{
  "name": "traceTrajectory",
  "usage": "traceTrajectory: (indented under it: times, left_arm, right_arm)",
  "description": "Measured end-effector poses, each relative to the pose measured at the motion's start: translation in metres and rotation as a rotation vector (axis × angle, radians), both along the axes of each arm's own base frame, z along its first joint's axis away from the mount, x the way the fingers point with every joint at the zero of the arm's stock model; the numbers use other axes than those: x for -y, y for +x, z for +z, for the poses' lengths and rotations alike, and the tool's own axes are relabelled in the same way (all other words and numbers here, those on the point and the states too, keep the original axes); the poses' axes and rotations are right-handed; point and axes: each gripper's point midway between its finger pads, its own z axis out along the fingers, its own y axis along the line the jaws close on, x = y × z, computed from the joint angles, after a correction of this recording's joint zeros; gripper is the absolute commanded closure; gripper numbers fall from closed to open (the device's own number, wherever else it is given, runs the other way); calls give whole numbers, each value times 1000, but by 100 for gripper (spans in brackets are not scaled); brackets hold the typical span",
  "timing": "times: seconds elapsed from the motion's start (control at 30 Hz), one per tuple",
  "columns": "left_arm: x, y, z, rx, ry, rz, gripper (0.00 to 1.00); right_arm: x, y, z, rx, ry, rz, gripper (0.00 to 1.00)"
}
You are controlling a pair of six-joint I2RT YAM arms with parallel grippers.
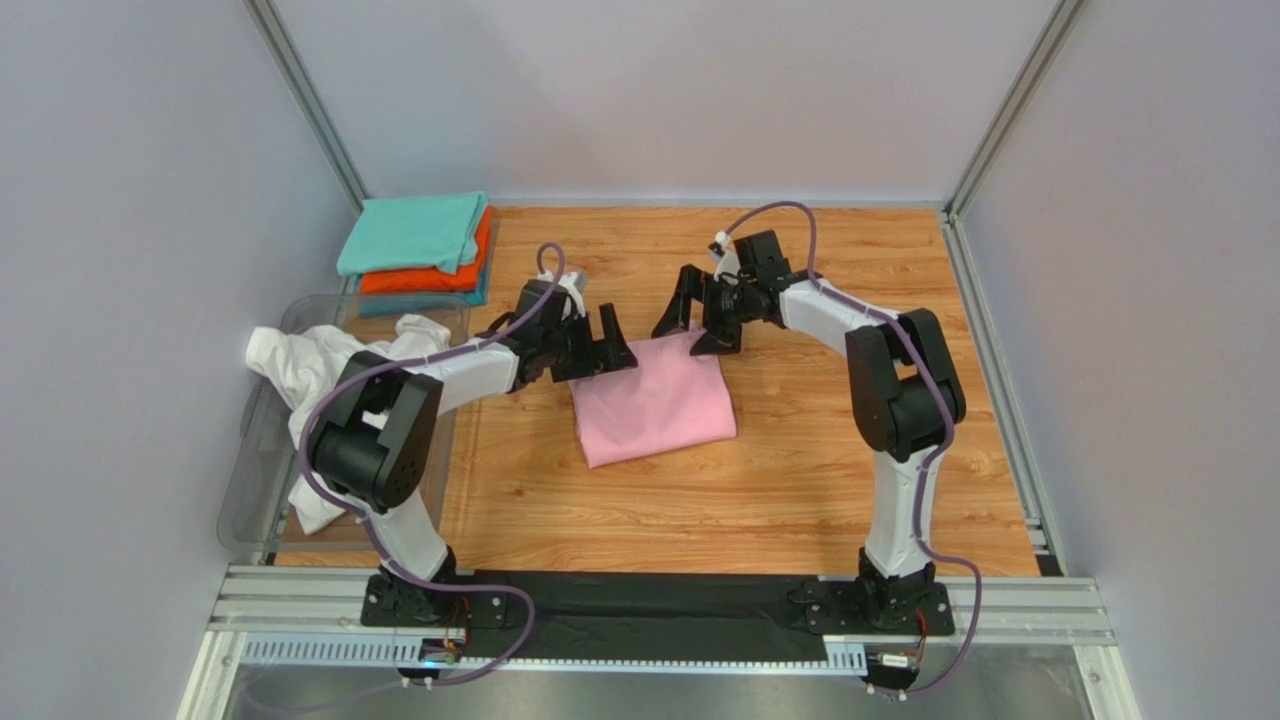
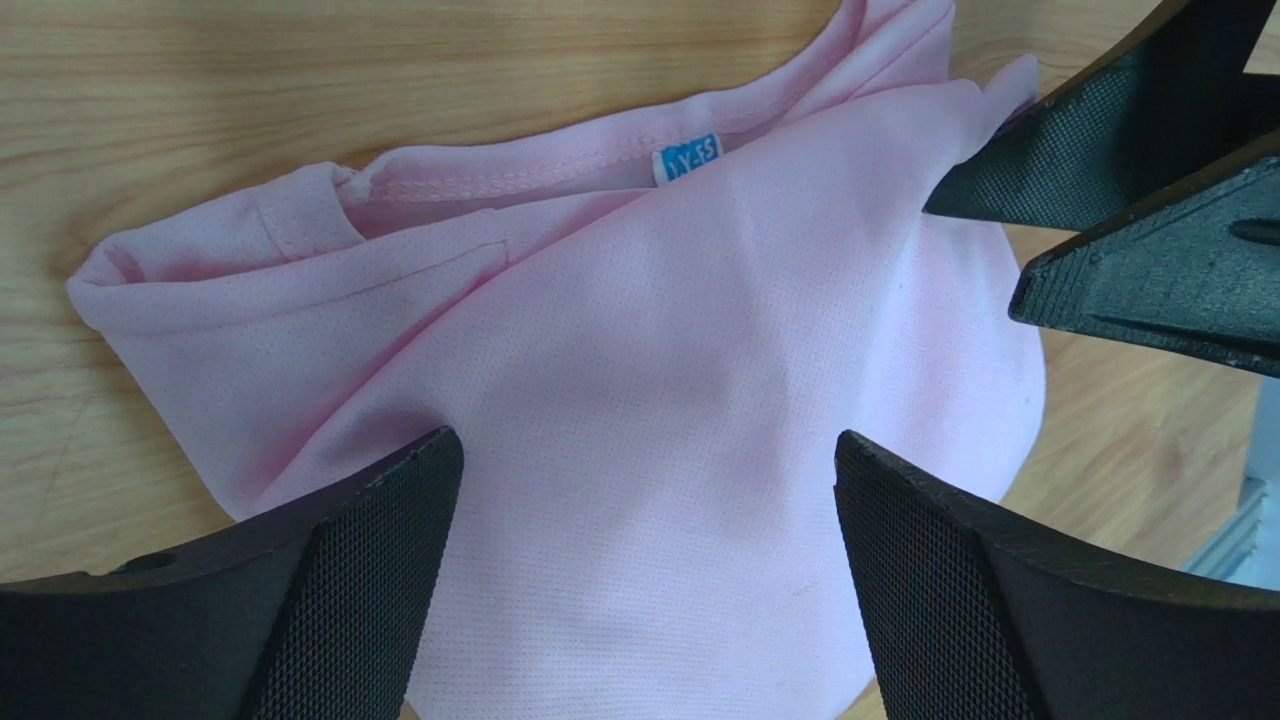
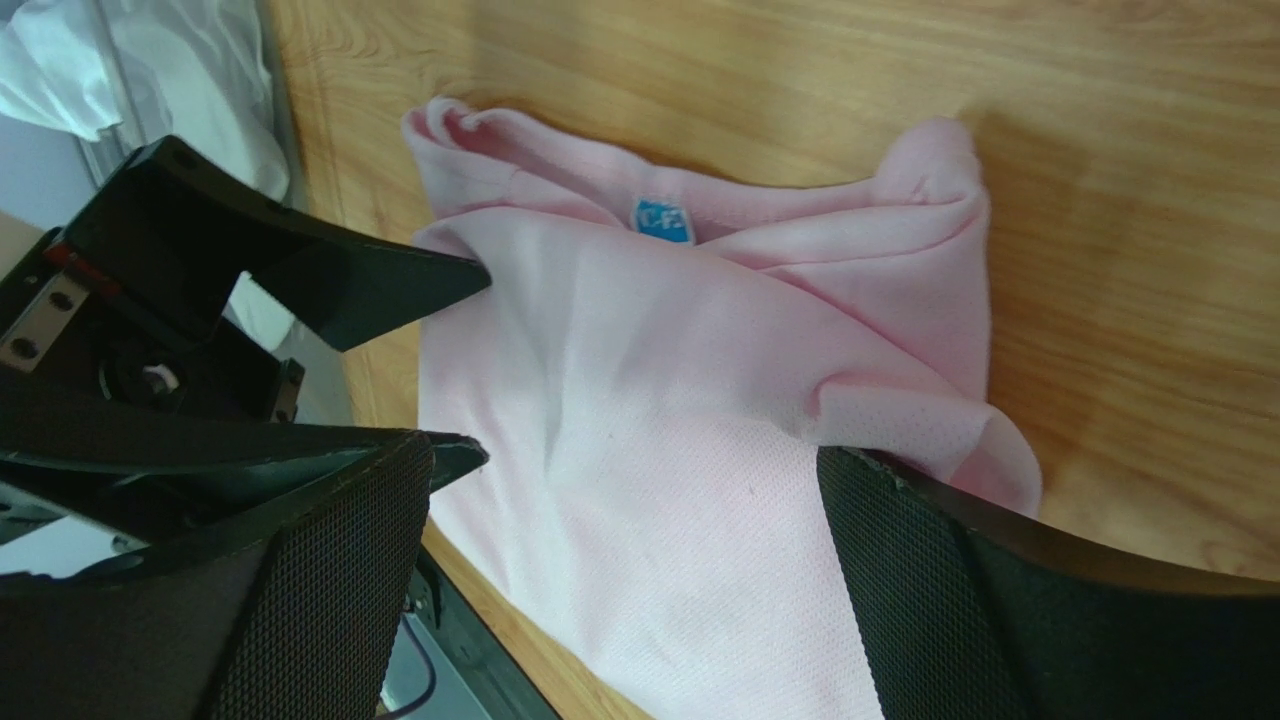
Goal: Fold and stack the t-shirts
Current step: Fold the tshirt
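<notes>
Top external: left hand (image 1: 598, 357), right hand (image 1: 696, 332) agape over pink t-shirt (image 1: 661, 402)

Lab cell: grey walls (image 1: 135, 225), aluminium rail (image 1: 301, 603)

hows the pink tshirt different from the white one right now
The pink t-shirt lies folded into a flat rectangle; the white t-shirt is a crumpled heap. The pink t-shirt sits on the wooden table; the white t-shirt drapes over a clear bin. Both are plain.
</notes>
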Motion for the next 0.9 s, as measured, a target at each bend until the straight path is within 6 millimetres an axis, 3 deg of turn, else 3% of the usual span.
traceTrajectory:
  times: [0.2, 0.6, 0.7, 0.77, 0.9]
  left_arm:
    - [-8, 9, -12, 8, 56, 37, 0]
    - [-11, 14, -9, 50, 85, 22, 0]
    - [-11, 12, 6, 47, 90, 16, 0]
    - [-11, 9, 28, 75, 66, 11, 0]
    - [-7, -6, 81, 176, -2, -2, 0]
  right_arm:
    - [10, 7, -26, -49, -25, -34, 0]
    - [15, 13, -24, -51, -7, -50, 0]
    - [19, 10, -14, -29, -21, -54, 0]
    - [23, 3, 1, -3, -33, -59, 0]
    - [29, -17, 51, 107, -21, -65, 0]
